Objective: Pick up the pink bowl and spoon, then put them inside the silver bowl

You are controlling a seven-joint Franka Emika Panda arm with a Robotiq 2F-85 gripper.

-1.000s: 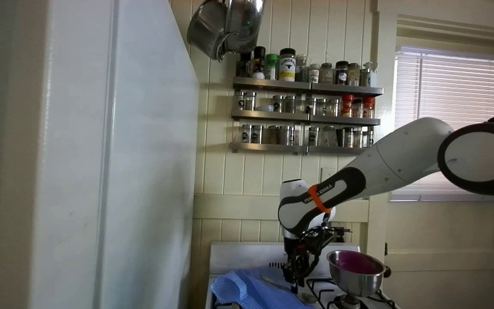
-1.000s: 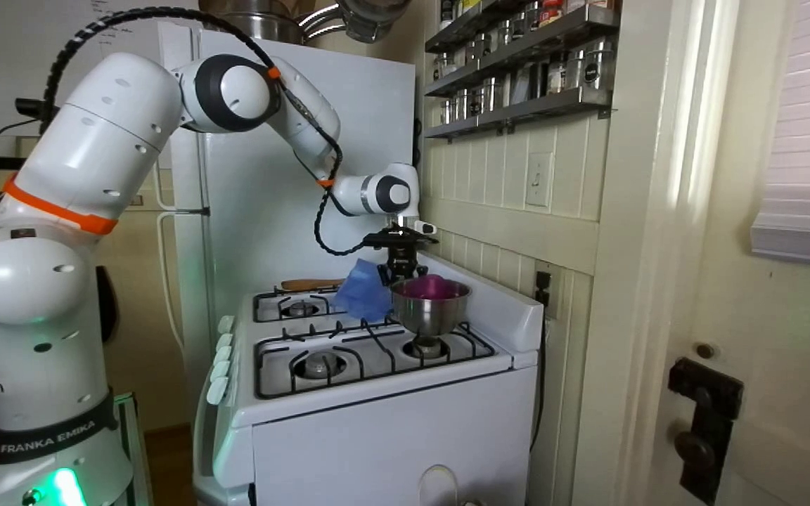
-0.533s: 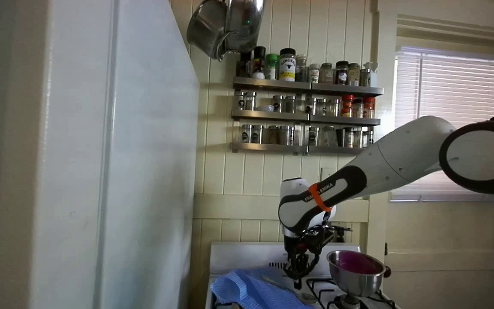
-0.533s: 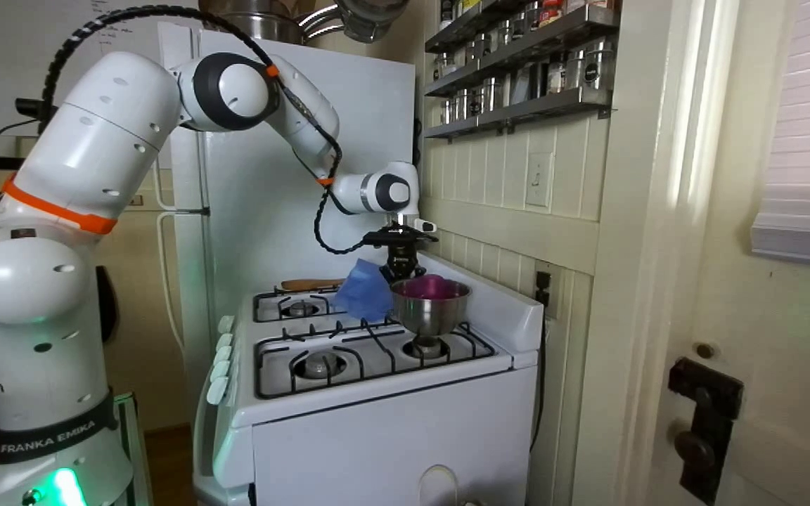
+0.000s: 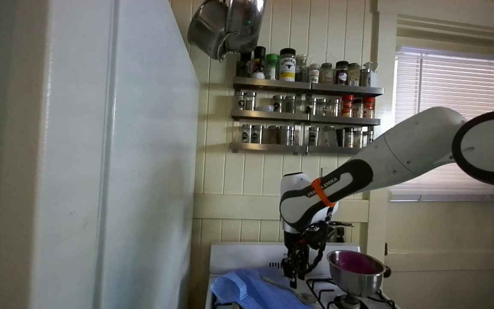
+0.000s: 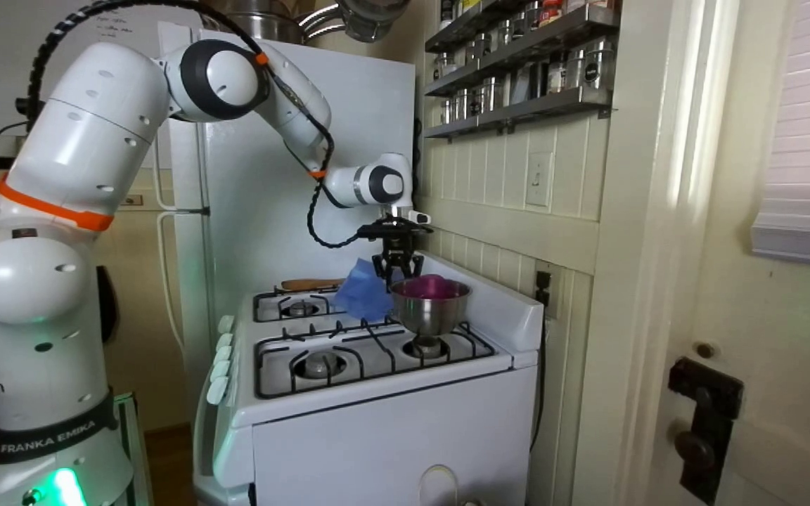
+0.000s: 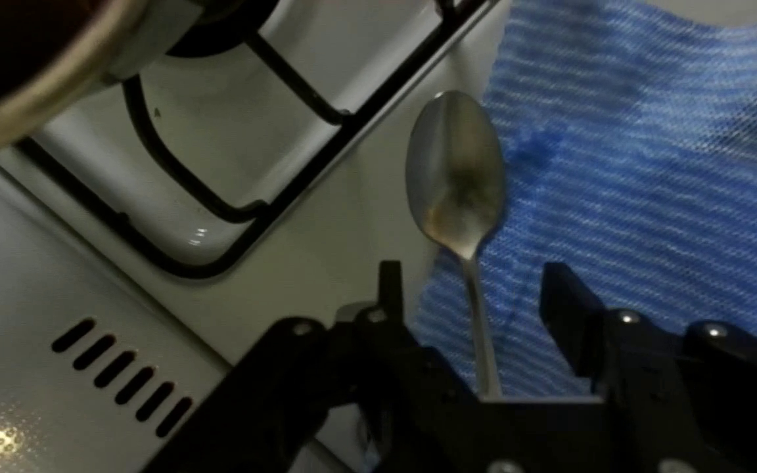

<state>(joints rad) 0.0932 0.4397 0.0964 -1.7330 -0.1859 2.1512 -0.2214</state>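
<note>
The metal spoon (image 7: 455, 171) lies on the blue cloth, its bowl end partly over the white stove top, in the wrist view. It also shows in an exterior view (image 5: 307, 298). My gripper (image 7: 474, 282) is open and empty above it, one finger on each side of the handle, whose far end my gripper hides. In both exterior views my gripper (image 5: 292, 281) (image 6: 399, 274) hangs beside the silver bowl. The pink bowl (image 5: 357, 262) (image 6: 429, 287) sits inside the silver bowl (image 5: 354, 283) (image 6: 432, 318). The silver bowl's rim (image 7: 43, 98) shows at the wrist view's top left.
The crumpled blue cloth (image 5: 247, 289) (image 7: 648, 197) covers part of the stove. Black burner grates (image 6: 335, 351) and the stove's back panel (image 6: 475, 302) surround the work. A wooden-looking handle (image 6: 310, 284) lies near the fridge (image 6: 257, 190). Spice shelves (image 5: 307, 116) hang above.
The arm has risen slightly. The gripper looked narrower half a second ago and is spread wider now. The spoon and bowls have not visibly moved.
</note>
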